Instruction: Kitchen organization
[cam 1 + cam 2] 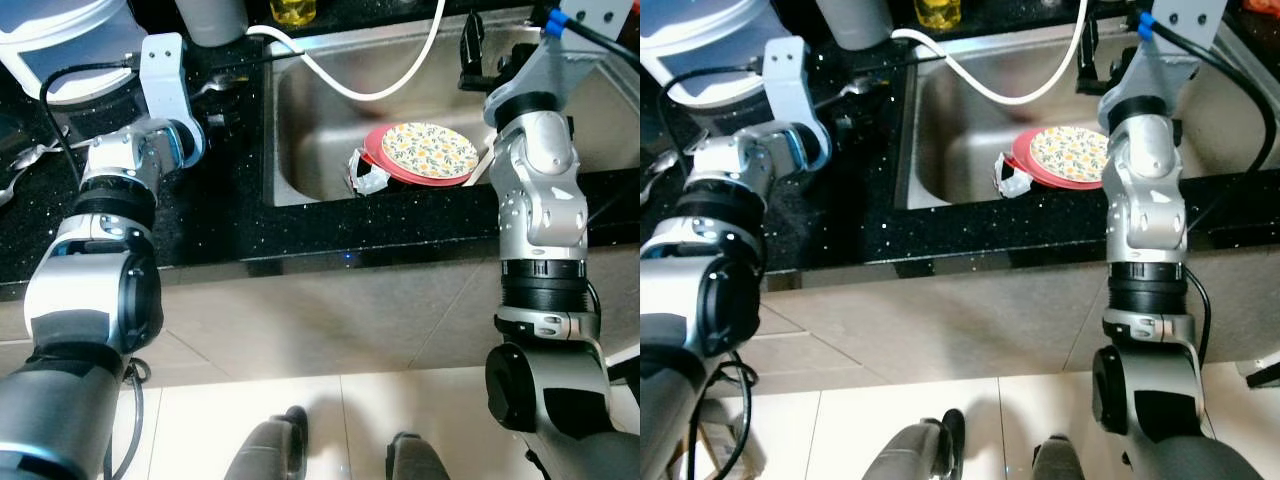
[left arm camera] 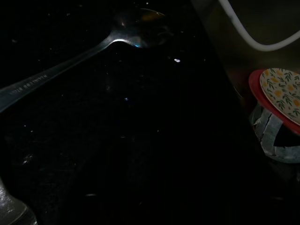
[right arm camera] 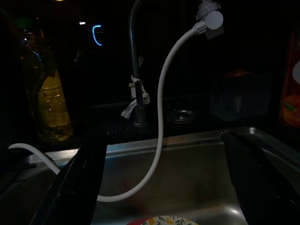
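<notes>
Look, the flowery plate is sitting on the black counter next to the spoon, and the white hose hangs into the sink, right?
Not quite. The flowery plate is inside the sink, on a red plate, not on the counter; the left eye view shows it. The spoon does lie on the counter, and the white hose does hang into the sink.

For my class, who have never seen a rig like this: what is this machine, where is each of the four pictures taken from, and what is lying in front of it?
It is a walking humanoid robot at a kitchen sink. Two pictures come from its head, looking down; two from cameras on its wrists. The left gripper hovers over the black counter, near a spoon. The right gripper is open above the sink and holds nothing. In the sink lie a red plate under a flowered one, and a white hose from the tap.
</notes>
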Robot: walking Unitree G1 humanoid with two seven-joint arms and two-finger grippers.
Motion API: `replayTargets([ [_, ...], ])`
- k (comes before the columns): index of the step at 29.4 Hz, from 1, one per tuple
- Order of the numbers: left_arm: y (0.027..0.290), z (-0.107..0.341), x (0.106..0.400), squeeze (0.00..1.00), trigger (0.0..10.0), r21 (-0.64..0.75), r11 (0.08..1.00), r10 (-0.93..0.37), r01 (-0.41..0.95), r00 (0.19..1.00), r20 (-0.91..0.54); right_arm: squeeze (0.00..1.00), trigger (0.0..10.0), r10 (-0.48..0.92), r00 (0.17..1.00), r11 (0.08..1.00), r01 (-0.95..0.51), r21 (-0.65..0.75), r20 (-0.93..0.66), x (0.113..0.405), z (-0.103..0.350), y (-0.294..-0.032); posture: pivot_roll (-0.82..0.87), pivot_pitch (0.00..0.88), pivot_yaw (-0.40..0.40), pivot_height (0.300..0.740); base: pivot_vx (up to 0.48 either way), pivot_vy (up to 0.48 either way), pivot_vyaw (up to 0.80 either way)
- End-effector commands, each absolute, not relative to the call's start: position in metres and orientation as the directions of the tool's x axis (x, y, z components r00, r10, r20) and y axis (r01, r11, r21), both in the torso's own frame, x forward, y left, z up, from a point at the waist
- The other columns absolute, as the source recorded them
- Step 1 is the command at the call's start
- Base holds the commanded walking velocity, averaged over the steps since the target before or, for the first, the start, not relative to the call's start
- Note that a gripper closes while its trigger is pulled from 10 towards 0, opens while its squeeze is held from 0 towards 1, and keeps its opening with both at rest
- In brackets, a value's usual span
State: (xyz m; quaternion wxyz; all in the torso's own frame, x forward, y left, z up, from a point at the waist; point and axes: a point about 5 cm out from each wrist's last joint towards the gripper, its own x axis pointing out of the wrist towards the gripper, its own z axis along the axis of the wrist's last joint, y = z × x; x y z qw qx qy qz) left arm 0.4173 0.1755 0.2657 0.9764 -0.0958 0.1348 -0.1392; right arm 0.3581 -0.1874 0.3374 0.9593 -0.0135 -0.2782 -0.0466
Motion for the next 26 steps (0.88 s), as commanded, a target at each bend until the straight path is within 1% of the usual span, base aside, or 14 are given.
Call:
replayTargets([
  [1, 0.183, 0.24, 0.413, 0.0, 0.0, -0.239, 0.946, -0.291, 0.219, 0.899, -0.328, 0.0, 10.0, -0.062, 0.84, 0.997, 0.076, -0.004, 0.539, 0.359, 0.338, -0.181, 0.08, 0.175, 0.151, 0.74, 0.0, 0.0, 0.0],
  [9, 0.161, 0.239, 0.413, 0.0, 0.0, -0.212, 0.932, -0.353, 0.295, 0.873, -0.335, 0.0, 10.0, -0.063, 0.839, 0.997, 0.076, -0.003, 0.54, 0.36, 0.339, -0.181, 0.08, 0.174, 0.151, 0.74, 0.0, 0.0, 0.0],
  [14, 0.137, 0.239, 0.414, 0.0, 0.0, -0.2, 0.913, -0.406, 0.357, 0.848, -0.339, 0.0, 10.0, -0.063, 0.839, 0.997, 0.076, -0.001, 0.541, 0.36, 0.338, -0.18, 0.08, 0.171, 0.156, 0.74, 0.0, 0.0, 0.0],
  [15, 0.137, 0.239, 0.414, 0.0, 0.0, -0.2, 0.913, -0.406, 0.357, 0.848, -0.339, 0.0, 10.0, -0.063, 0.839, 0.997, 0.076, -0.001, 0.541, 0.36, 0.338, -0.18, 0.08, 0.171, 0.156, 0.74, 0.0, 0.0, 0.0],
  [16, 0.12, 0.243, 0.416, 0.0, 1.4, -0.195, 0.897, -0.44, 0.396, 0.838, -0.324, 0.0, 10.0, -0.063, 0.838, 0.997, 0.075, -0.001, 0.541, 0.36, 0.338, -0.179, 0.08, 0.168, 0.159, 0.74, 0.0, 0.0, 0.0],
  [17, 0.12, 0.243, 0.416, 0.0, 1.4, -0.195, 0.897, -0.44, 0.396, 0.838, -0.324, 0.0, 10.0, -0.063, 0.838, 0.997, 0.075, -0.001, 0.541, 0.36, 0.338, -0.179, 0.08, 0.168, 0.159, 0.74, 0.0, 0.0, 0.0],
  [18, 0.113, 0.246, 0.416, 0.0, 6.2, -0.189, 0.89, -0.454, 0.414, 0.834, -0.312, 0.0, 10.0, -0.063, 0.838, 0.997, 0.075, -0.001, 0.542, 0.36, 0.338, -0.179, 0.08, 0.166, 0.161, 0.74, 0.0, 0.0, 0.0],
  [19, 0.104, 0.249, 0.416, 0.0, 10.0, -0.188, 0.878, -0.478, 0.44, 0.827, -0.296, 0.0, 10.0, -0.064, 0.838, 0.997, 0.076, -0.001, 0.542, 0.36, 0.338, -0.179, 0.07, 0.166, 0.161, 0.74, 0.0, 0.0, 0.0],
  [20, 0.104, 0.249, 0.416, 0.0, 10.0, -0.188, 0.878, -0.478, 0.44, 0.827, -0.296, 0.0, 10.0, -0.064, 0.838, 0.997, 0.076, -0.001, 0.542, 0.36, 0.338, -0.179, 0.07, 0.166, 0.161, 0.74, 0.0, 0.0, 0.0],
  [22, 0.086, 0.26, 0.416, 0.0, 10.0, -0.177, 0.85, -0.526, 0.496, 0.814, -0.246, 0.0, 10.0, -0.066, 0.836, 0.997, 0.079, 0.0, 0.545, 0.359, 0.339, -0.179, 0.06, 0.16, 0.17, 0.74, 0.0, 0.0, 0.0],
  [23, 0.086, 0.26, 0.416, 0.0, 10.0, -0.177, 0.85, -0.526, 0.496, 0.814, -0.246, 0.0, 10.0, -0.066, 0.836, 0.997, 0.079, 0.0, 0.545, 0.359, 0.339, -0.179, 0.06, 0.16, 0.17, 0.74, 0.0, 0.0, 0.0],
  [24, 0.078, 0.269, 0.416, 0.0, 10.0, -0.165, 0.832, -0.554, 0.53, 0.81, -0.192, 0.0, 10.0, -0.069, 0.834, 0.997, 0.082, 0.0, 0.548, 0.358, 0.339, -0.18, 0.06, 0.159, 0.172, 0.74, 0.0, 0.0, 0.0],
  [25, 0.078, 0.269, 0.416, 0.0, 10.0, -0.165, 0.832, -0.554, 0.53, 0.81, -0.192, 0.0, 10.0, -0.069, 0.834, 0.997, 0.082, 0.0, 0.548, 0.358, 0.339, -0.18, 0.06, 0.159, 0.172, 0.74, 0.0, 0.0, 0.0],
  [26, 0.073, 0.28, 0.415, 0.0, 10.0, -0.138, 0.816, -0.577, 0.562, 0.806, -0.133, 0.0, 10.0, -0.074, 0.832, 0.996, 0.087, 0.001, 0.549, 0.357, 0.34, -0.182, 0.06, 0.156, 0.173, 0.74, 0.0, 0.0, 0.0],
])
